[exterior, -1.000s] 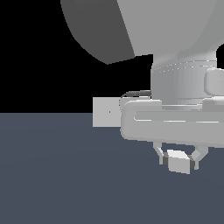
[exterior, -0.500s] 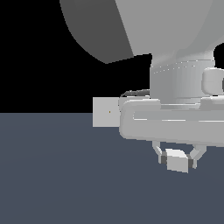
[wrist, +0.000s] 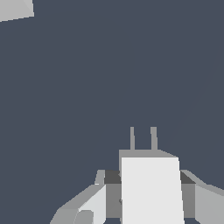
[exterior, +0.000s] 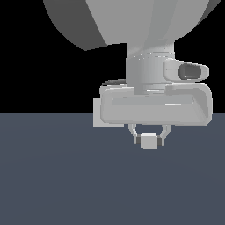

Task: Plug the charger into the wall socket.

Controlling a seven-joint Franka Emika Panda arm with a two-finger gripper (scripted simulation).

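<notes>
The charger [exterior: 149, 141] is a small off-white block held between my gripper's [exterior: 149, 138] two fingers, above the dark grey floor. In the wrist view the charger [wrist: 151, 188] fills the space between the fingers, with two thin prongs [wrist: 143, 138] sticking out ahead of it. The wall socket [exterior: 96, 115] is a pale square panel standing behind my hand; only its strip at the exterior view's left shows, the rest is hidden by the hand. A corner of the wall socket [wrist: 15, 9] shows in the wrist view, far from the prongs.
The dark grey floor [exterior: 57, 176] spreads under the gripper. The arm's large grey body [exterior: 145, 26] fills the upper part of the exterior view, against a black background.
My hand with the charger has moved toward the exterior view's left and a little up, and now covers most of the wall socket.
</notes>
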